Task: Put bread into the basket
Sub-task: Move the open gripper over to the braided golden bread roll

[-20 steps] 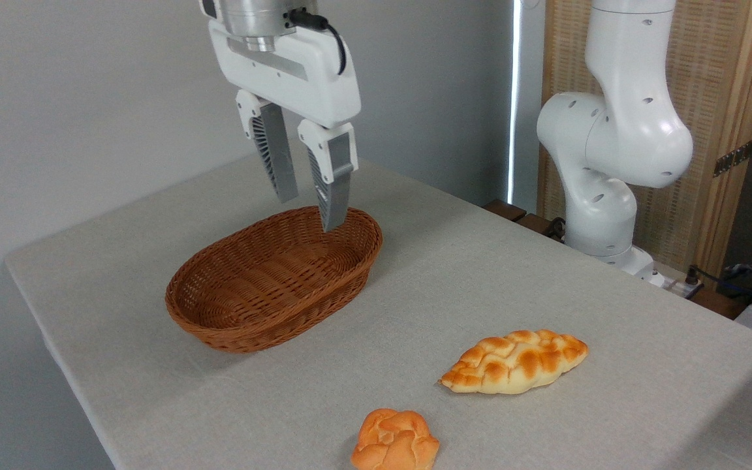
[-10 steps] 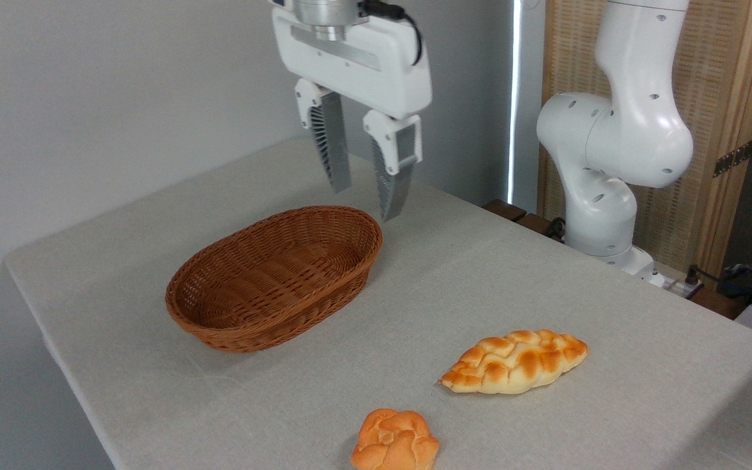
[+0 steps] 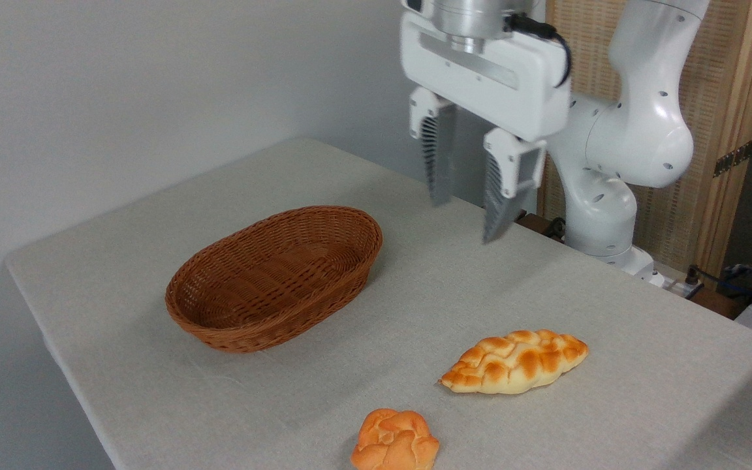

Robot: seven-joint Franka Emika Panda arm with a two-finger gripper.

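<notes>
The fingers (image 3: 467,222) are held apart and pointed downward, with nothing gripped between them, and are suspended in the air well above the table (image 3: 415,287). A slight motion blur is seen on the two ribbed grey fingertips (image 3: 440,189). The bread (image 3: 514,361), a braided pale-yellow loaf with toasted brown bumps, is found below the fingers and a little to their right, lying flat on the table and well apart from them. The basket (image 3: 219,329) is set to the lower left of the fingers, empty, with its near rim clear of them. A small round orange bun (image 3: 394,440) is placed further below the fingers, near the table's front edge, just left of the bread and not touching it.
</notes>
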